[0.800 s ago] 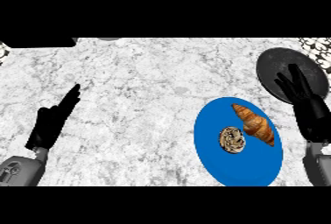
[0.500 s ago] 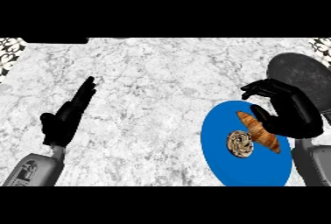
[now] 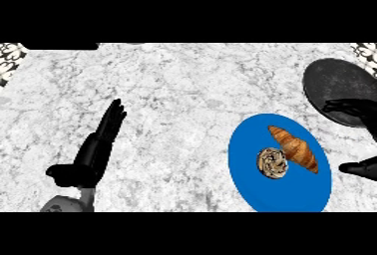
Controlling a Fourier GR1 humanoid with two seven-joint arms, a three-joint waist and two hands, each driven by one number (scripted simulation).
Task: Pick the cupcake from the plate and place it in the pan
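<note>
Two robot hands: left (image 3: 99,147) flat, fingers straight; right (image 3: 361,112) spread open beside the plate, holding nothing.

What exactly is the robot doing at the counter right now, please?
The cupcake sits untouched on the blue plate, beside a croissant. The right hand hangs open at the plate's right edge, near the dark pan, holding nothing. The left hand rests open at the lower left.

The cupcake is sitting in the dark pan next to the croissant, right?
Not quite. The head view shows the cupcake sitting on the blue plate, next to the croissant. The dark pan holds no food.
</note>
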